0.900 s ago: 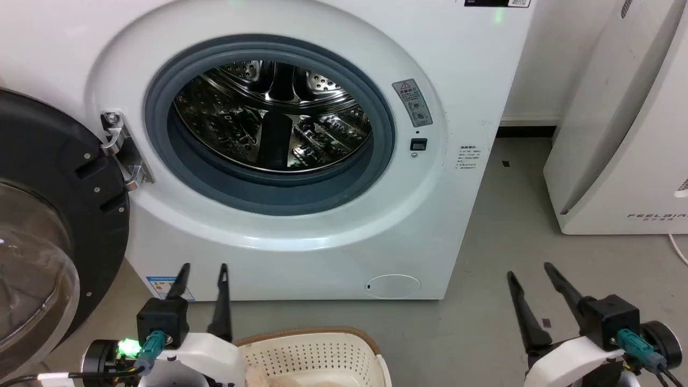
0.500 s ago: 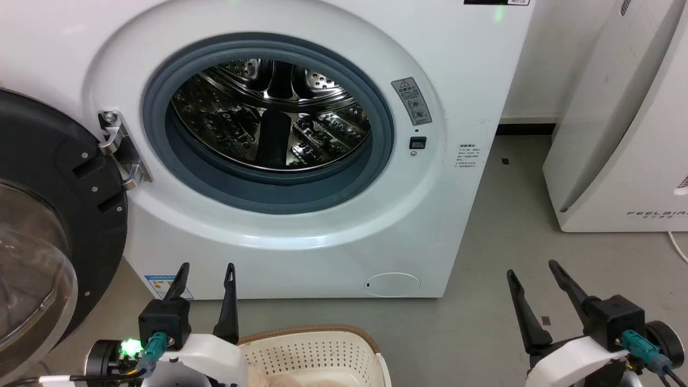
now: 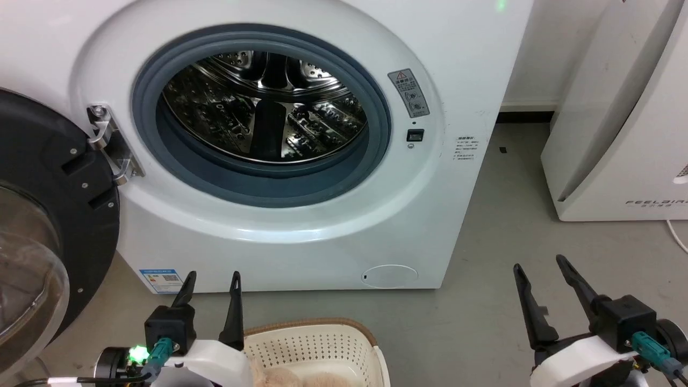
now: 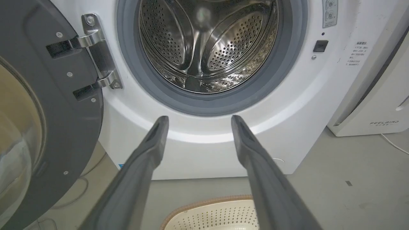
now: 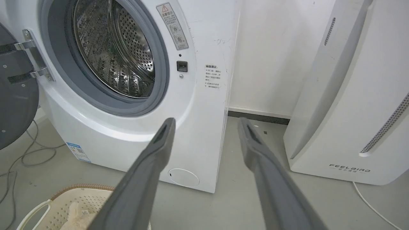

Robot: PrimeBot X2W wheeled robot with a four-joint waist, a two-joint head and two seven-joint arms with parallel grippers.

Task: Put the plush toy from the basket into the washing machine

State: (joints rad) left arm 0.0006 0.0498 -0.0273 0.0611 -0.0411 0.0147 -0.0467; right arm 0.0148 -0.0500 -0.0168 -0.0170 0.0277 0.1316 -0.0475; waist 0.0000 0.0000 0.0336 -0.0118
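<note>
Left gripper [image 3: 213, 275] and right gripper [image 3: 538, 263] hang spread and empty before the open washer [image 3: 473, 80]; the toy [image 3: 290, 379], probably light and squashy, lies in the basket [image 3: 317, 346], best pinched deep at a limb.

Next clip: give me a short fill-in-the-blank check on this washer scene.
The washing machine has its door swung ____.
Its steel drum is ____ of laundry.
The plush toy lies ____ the basket.
The left hand and right hand, fingers spread, hold ____.
Missing words: open; empty; inside; nothing.
</note>
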